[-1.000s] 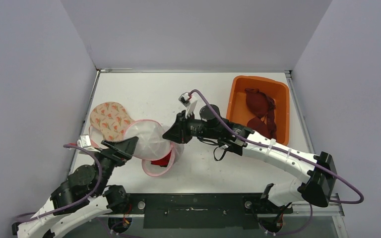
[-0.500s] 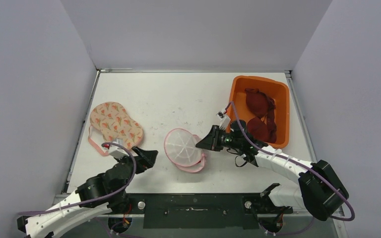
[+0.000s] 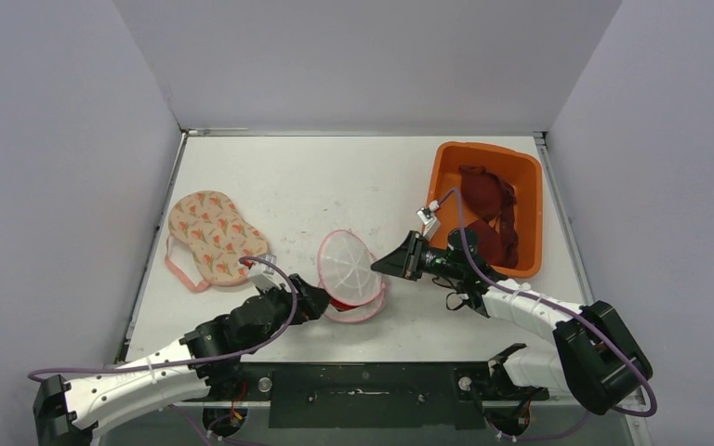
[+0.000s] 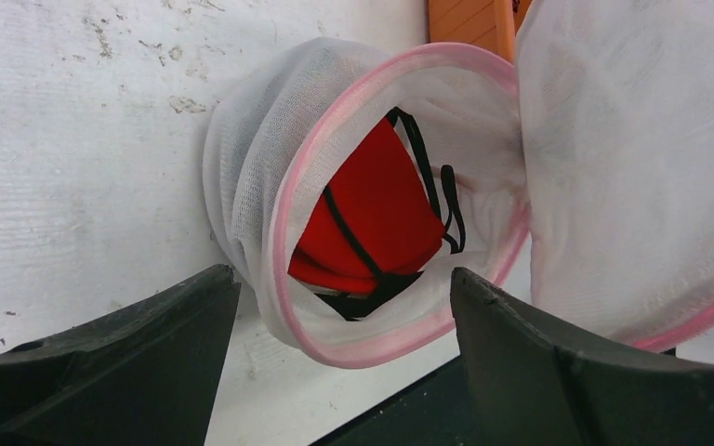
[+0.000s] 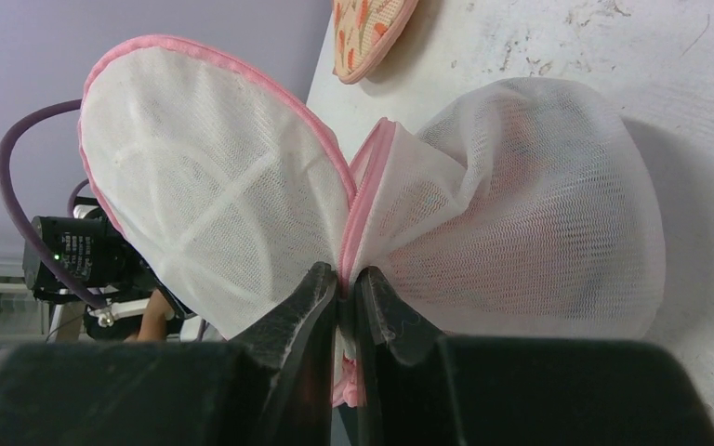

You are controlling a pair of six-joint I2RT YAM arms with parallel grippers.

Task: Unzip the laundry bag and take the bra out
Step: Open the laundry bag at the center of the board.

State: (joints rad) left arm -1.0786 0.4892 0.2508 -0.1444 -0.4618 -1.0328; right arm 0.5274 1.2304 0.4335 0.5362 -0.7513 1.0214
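The white mesh laundry bag (image 3: pixel 349 274) with pink trim lies unzipped near the table's front, its round lid (image 5: pixel 209 209) raised. Through its mouth (image 4: pixel 372 200) shows a red bra (image 4: pixel 372 209) with black straps, still inside. My right gripper (image 3: pixel 383 264) (image 5: pixel 348 279) is shut on the bag's pink rim at the hinge side. At the mouth, my left gripper (image 3: pixel 321 299) (image 4: pixel 344 311) is open, one finger on either side of the rim's lower edge, holding nothing.
A peach patterned bra (image 3: pixel 214 237) lies at the left of the table. At the right stands an orange bin (image 3: pixel 446 172) with dark red bras (image 3: pixel 483 195) in it. Grey walls close the sides and back.
The bag came down from mid-air onto the table and its lid swung up. My left gripper moved right to the bag's mouth. My right gripper shifted right, keeping its hold.
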